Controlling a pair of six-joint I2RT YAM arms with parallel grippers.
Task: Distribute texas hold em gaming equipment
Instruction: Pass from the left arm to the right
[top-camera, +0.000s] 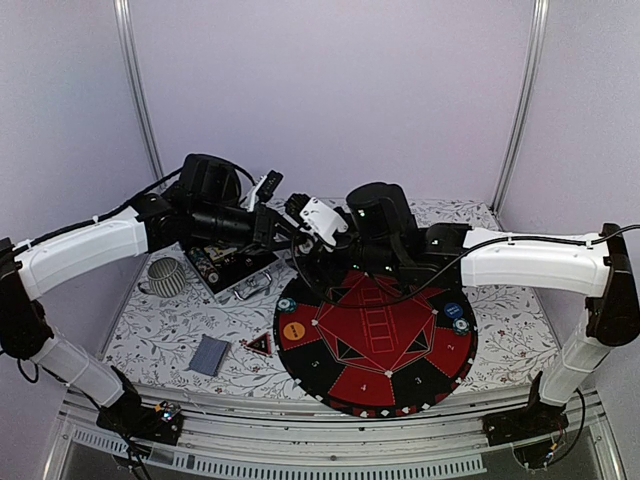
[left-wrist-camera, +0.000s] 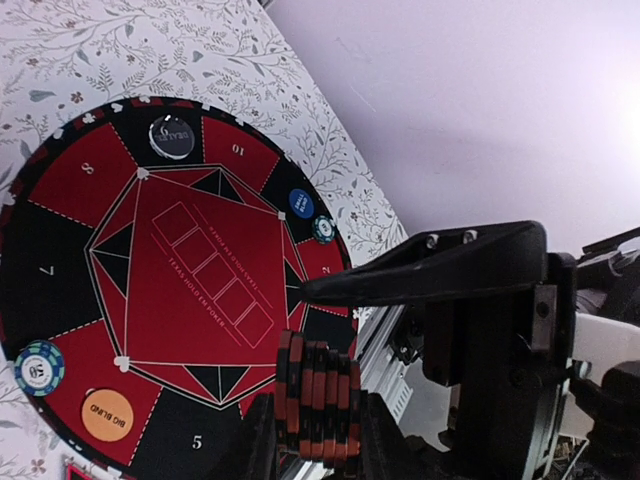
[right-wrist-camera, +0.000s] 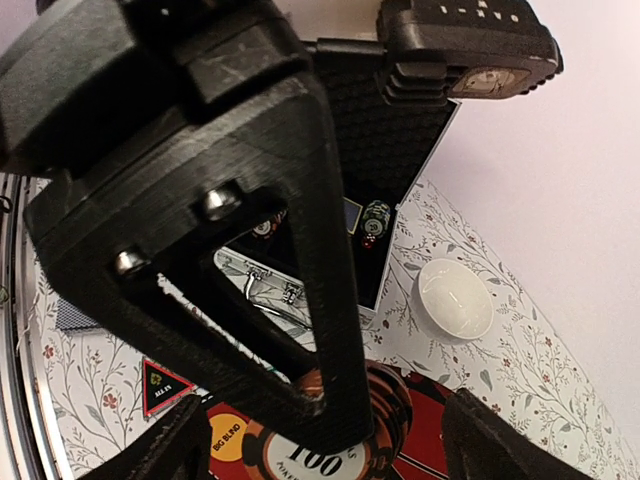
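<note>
Over the far side of the flower-patterned table (top-camera: 180, 320), the two arms meet nose to nose. The left gripper (left-wrist-camera: 320, 432) holds a short stack of red-and-black striped poker chips (left-wrist-camera: 320, 380) in the air, its jaws pinching the stack. The right gripper (right-wrist-camera: 325, 428) faces it with jaws spread wide, the stack between them but ungripped. Below lies the big round red-and-black felt mat (top-camera: 390, 390), bearing an orange button disc (top-camera: 293, 330), a blue button disc (top-camera: 453, 311) and two single chips (top-camera: 286, 304) at its rim. A grey-blue deck of playing cards (top-camera: 210, 354) rests left of the mat.
</note>
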